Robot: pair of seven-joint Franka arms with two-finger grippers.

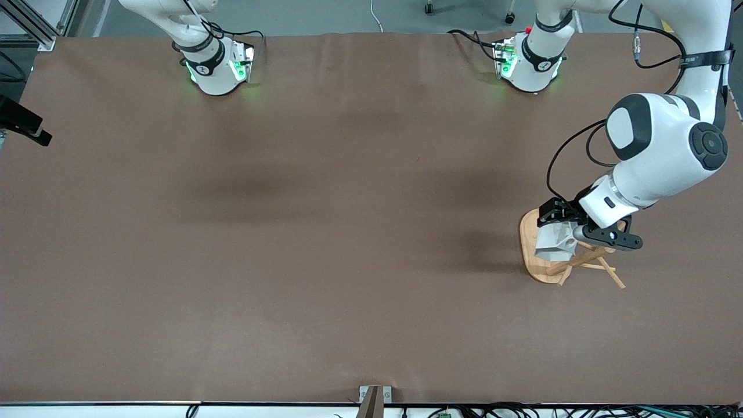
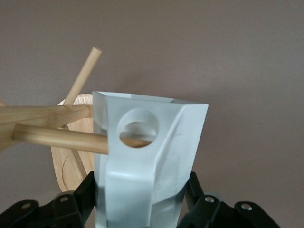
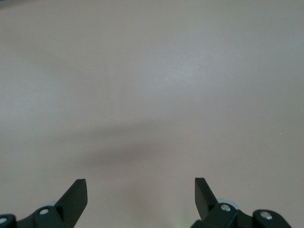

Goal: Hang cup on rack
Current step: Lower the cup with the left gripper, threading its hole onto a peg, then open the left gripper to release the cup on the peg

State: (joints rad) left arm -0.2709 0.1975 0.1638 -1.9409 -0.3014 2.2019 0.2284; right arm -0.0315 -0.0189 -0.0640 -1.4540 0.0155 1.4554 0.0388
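Observation:
The white faceted cup (image 1: 552,242) hangs in the air over the bamboo rack (image 1: 529,231), at the left arm's end of the table. My left gripper (image 1: 572,229) is shut on it. In the left wrist view the black fingers (image 2: 84,192) press both sides of the cup (image 2: 147,161). Its blocky handle faces the camera. One peg (image 2: 61,137) runs in from the post, passes out of sight at the handle's edge and shows again through the round hole. Another peg (image 2: 84,73) points up beside the cup. My right gripper (image 3: 140,190) stands open over bare table and waits.
The rack's oval base (image 2: 71,166) lies under the cup, and thin pegs (image 1: 610,274) stick out toward the front camera. Both arm bases (image 1: 215,69) stand along the table's edge farthest from that camera. My black right gripper juts in at the right arm's end.

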